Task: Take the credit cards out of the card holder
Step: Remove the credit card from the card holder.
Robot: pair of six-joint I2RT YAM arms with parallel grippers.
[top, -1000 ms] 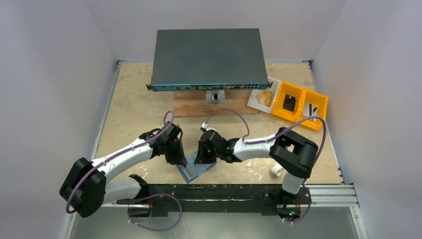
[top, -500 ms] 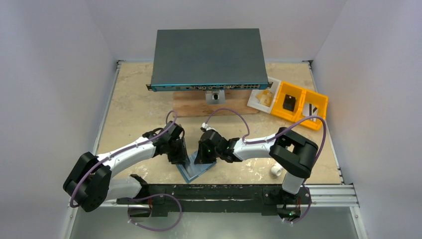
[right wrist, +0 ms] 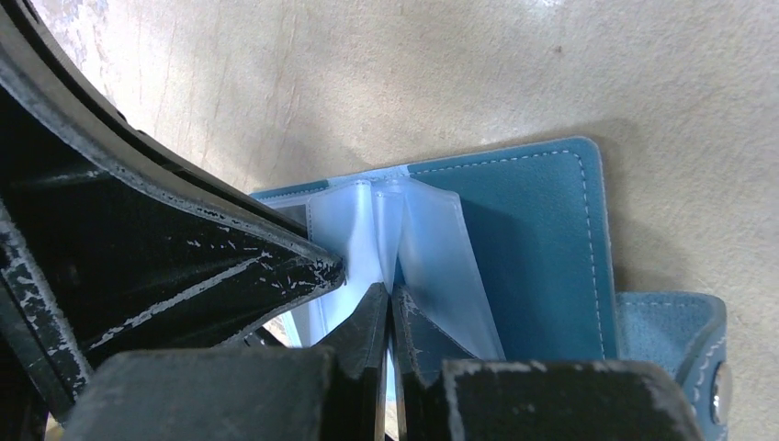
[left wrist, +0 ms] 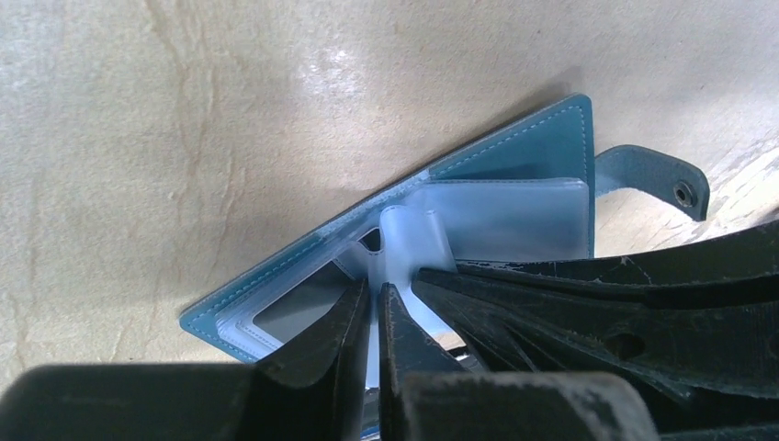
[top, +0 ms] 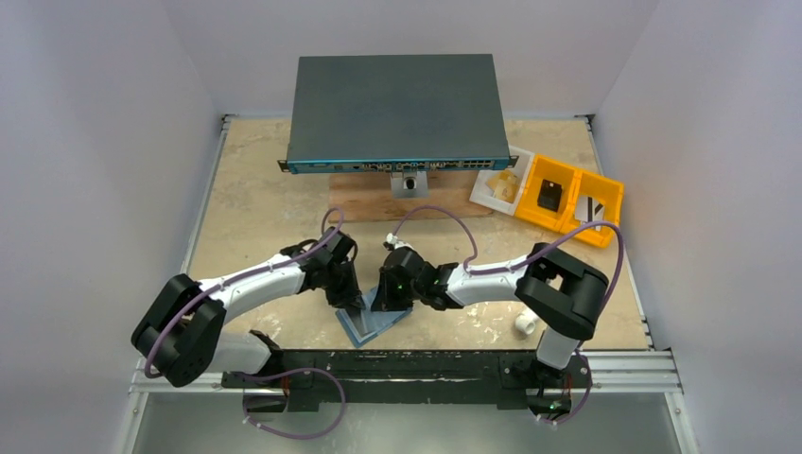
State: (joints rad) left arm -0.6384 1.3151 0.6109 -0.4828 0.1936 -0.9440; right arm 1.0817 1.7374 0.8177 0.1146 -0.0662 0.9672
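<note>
The steel-blue card holder [top: 365,325] lies open on the table near the front edge, its clear plastic sleeves fanned upward. My left gripper [top: 352,305] is shut on one upright sleeve [left wrist: 415,237] at the fold of the holder [left wrist: 524,142]. My right gripper [top: 386,301] is shut on a neighbouring sleeve [right wrist: 432,253] of the holder [right wrist: 528,230]. The two grippers nearly touch over the spine. A grey rectangle [left wrist: 292,310] shows inside a flat sleeve; I cannot tell if it is a credit card. No loose card is visible.
The holder's snap strap [left wrist: 657,175] sticks out at one side. A large dark grey box [top: 392,106] stands at the back on a wooden board [top: 364,205]. Yellow bins [top: 567,197] and a white tray [top: 499,185] sit at the back right. A small white piece [top: 525,324] lies front right.
My left arm has shifted slightly rightward, its gripper staying at the holder's spine beside the right gripper. The right gripper and the holder have hardly moved.
</note>
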